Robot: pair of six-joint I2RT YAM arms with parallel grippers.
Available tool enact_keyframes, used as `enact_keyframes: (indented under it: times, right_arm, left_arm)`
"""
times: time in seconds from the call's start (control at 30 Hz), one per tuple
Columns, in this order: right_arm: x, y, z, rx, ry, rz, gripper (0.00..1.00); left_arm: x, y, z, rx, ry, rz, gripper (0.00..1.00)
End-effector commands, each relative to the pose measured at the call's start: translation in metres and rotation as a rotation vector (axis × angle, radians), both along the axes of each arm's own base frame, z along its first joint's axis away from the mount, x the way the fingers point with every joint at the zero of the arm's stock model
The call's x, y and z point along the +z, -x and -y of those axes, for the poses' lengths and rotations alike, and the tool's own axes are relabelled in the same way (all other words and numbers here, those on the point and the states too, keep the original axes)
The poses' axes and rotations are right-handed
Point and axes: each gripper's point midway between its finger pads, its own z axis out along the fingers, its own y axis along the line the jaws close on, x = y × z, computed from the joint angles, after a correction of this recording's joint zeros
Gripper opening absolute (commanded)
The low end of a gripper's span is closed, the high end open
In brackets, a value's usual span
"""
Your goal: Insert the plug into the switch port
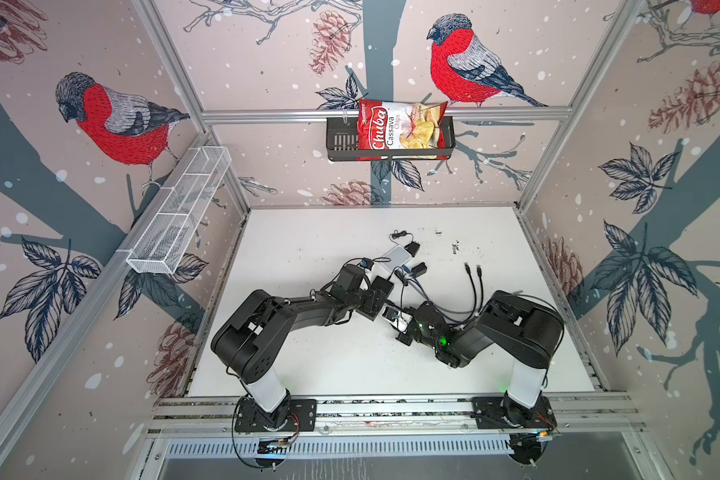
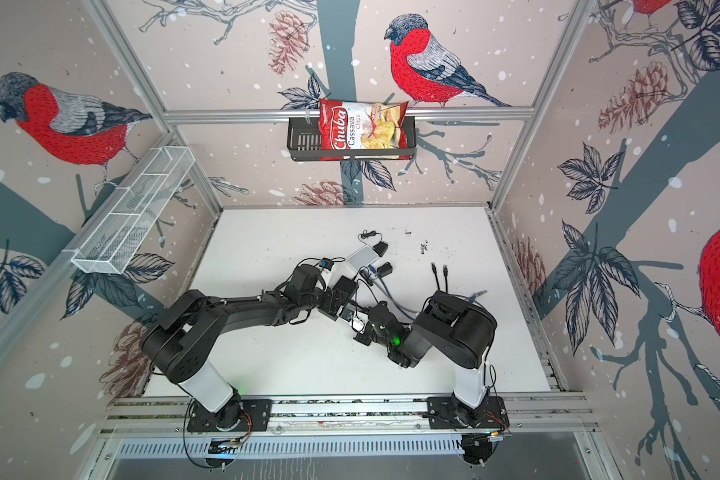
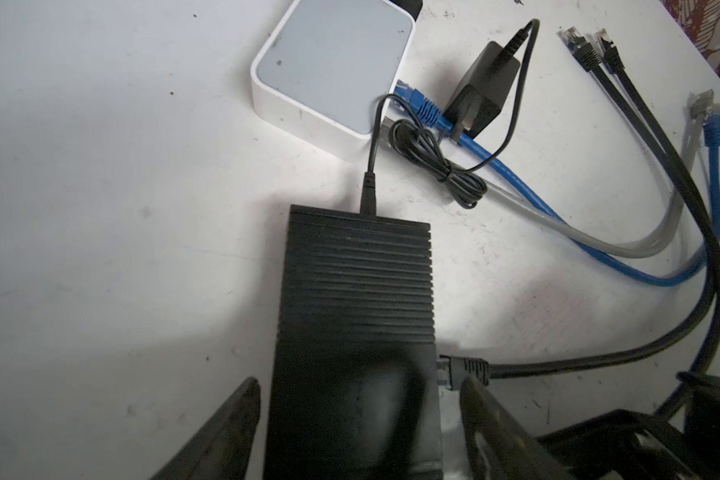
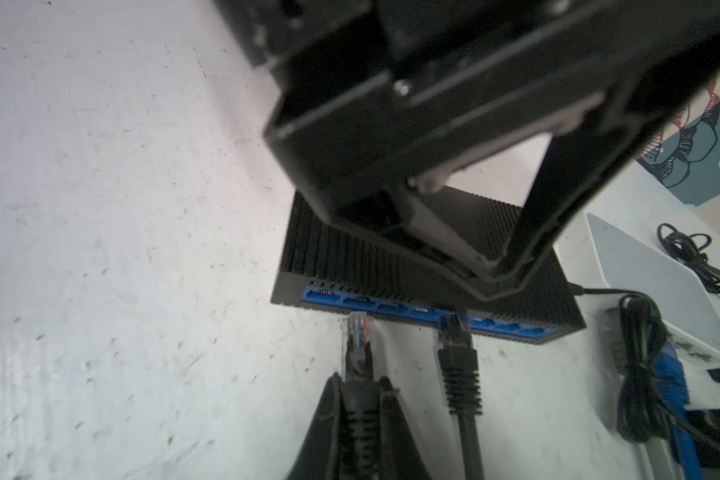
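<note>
One scuffed, matte white table (image 1: 308,249) carries everything. Near its middle lies the switch (image 3: 356,282), a flat black box with a finely ribbed top. The left gripper (image 3: 359,382) straddles it, fingers spread and not clearly touching, so a push would probably slide it across the table. The right gripper (image 4: 359,380) pinches the ribbed rubber boot of the plug (image 4: 357,332). Its clear plastic tip sits just short of the blue port row (image 4: 395,307), near a second connector (image 4: 458,357), black and already seated. If the plug arrives tilted, it may jam on the rim.
</note>
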Motion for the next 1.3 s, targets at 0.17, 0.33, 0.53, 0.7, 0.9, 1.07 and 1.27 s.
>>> enact_keyframes:
  times: [0.17,0.33,0.53,0.7,0.9,1.07,1.27]
  right_arm:
    - [0.000,-0.003,-0.003,-0.015,-0.024,-0.010,0.09]
    - [-0.002,-0.004,-0.005,-0.016,-0.021,-0.013,0.09]
    - [-0.002,-0.004,-0.006,-0.015,-0.021,-0.019,0.09]
    - [-0.007,0.000,-0.003,-0.010,0.015,-0.036,0.09]
    - [-0.006,0.004,0.001,-0.010,0.033,-0.043,0.08]
    - [-0.009,0.006,-0.002,-0.004,0.051,-0.066,0.08]
    - [-0.008,0.004,-0.005,-0.015,0.041,-0.073,0.08]
  left_arm:
    - [0.013,0.001,0.011,-0.018,0.087,0.008,0.75]
    - [0.012,0.002,0.011,-0.008,0.102,-0.005,0.75]
    - [0.010,0.003,0.010,0.002,0.108,-0.020,0.74]
    - [0.007,0.003,0.007,0.021,0.097,-0.025,0.74]
    - [0.007,0.000,0.006,0.035,0.092,-0.024,0.74]
    - [0.005,0.000,0.005,0.040,0.087,-0.029,0.73]
    - [0.004,0.000,0.004,0.049,0.089,-0.030,0.73]
